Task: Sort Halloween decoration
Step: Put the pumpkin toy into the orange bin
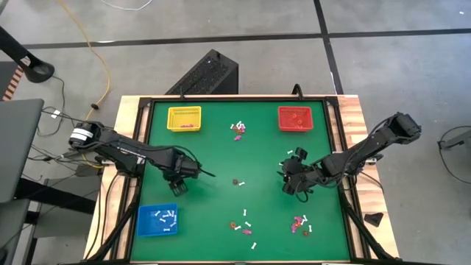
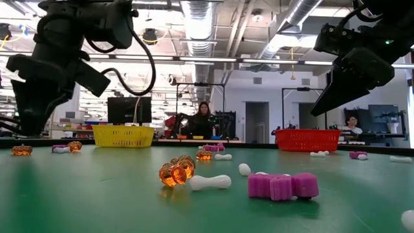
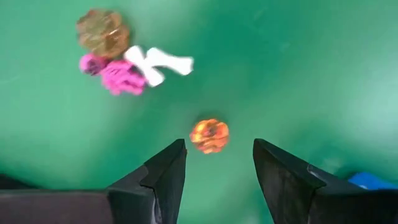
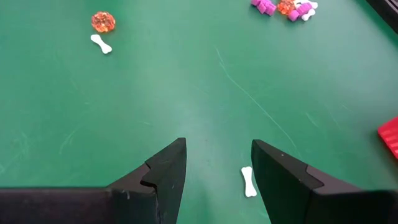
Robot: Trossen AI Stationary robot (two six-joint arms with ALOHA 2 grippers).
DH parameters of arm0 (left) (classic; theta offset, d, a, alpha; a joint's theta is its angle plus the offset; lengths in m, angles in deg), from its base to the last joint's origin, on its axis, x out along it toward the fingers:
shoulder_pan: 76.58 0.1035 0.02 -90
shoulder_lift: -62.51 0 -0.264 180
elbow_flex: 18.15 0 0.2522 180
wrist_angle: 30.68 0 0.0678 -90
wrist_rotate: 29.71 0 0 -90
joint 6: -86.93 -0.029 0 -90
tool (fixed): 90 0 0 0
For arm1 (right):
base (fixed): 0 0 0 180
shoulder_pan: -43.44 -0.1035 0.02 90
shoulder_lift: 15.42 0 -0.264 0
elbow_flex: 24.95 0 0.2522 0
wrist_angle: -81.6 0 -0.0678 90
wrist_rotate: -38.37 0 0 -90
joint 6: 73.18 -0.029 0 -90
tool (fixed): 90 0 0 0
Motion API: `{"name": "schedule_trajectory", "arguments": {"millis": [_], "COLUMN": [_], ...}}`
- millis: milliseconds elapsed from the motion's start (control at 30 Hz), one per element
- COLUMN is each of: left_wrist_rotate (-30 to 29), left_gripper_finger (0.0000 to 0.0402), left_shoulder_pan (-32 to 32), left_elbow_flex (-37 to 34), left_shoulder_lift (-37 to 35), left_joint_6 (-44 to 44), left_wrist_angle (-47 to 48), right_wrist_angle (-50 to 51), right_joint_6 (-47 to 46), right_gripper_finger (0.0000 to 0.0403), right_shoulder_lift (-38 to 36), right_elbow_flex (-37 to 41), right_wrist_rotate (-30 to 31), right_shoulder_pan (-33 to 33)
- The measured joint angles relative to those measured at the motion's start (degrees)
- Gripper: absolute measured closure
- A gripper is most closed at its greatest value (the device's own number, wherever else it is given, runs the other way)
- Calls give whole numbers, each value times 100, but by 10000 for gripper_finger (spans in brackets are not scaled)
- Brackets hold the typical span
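The Halloween decoration lies scattered on the green table: small white bones, pink-purple pieces and orange pumpkins, in clusters at the far middle [image 1: 238,130], the centre [image 1: 238,182], the near middle [image 1: 243,224] and the near right [image 1: 300,223]. My left gripper [image 1: 180,177] hangs open, pointing down over an orange pumpkin [image 3: 209,135] that lies on the mat below the gap between its fingers. My right gripper [image 1: 294,178] is open and slants down above the mat. A white bone [image 4: 249,182] lies on the mat by one of its fingers. Neither gripper holds anything.
A yellow tray [image 1: 184,118] stands at the far left, a red tray [image 1: 295,118] at the far right and a blue tray [image 1: 157,220] with white pieces at the near left. A person sits in the room beyond the table [image 2: 203,120].
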Motion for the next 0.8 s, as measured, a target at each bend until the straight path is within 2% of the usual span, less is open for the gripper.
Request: {"name": "schedule_trajectory", "arguments": {"millis": [200,367,800], "left_wrist_rotate": [206,301,441], "left_gripper_finger": [223,223,223], "left_shoulder_pan": [0,0,0], "left_elbow_flex": [-385,-749,-707], "left_shoulder_lift": [-2,-2,-11], "left_joint_6": [125,177,-37], "left_wrist_angle": [-183,-740,-762], "right_wrist_angle": [1,1,-86], "right_joint_6": [30,44,63], "right_gripper_finger": [192,192,192], "right_shoulder_lift": [0,0,0], "right_elbow_flex": [1,0,1], "right_wrist_rotate": [-2,-2,-2], "right_shoulder_pan": [-1,0,0]}}
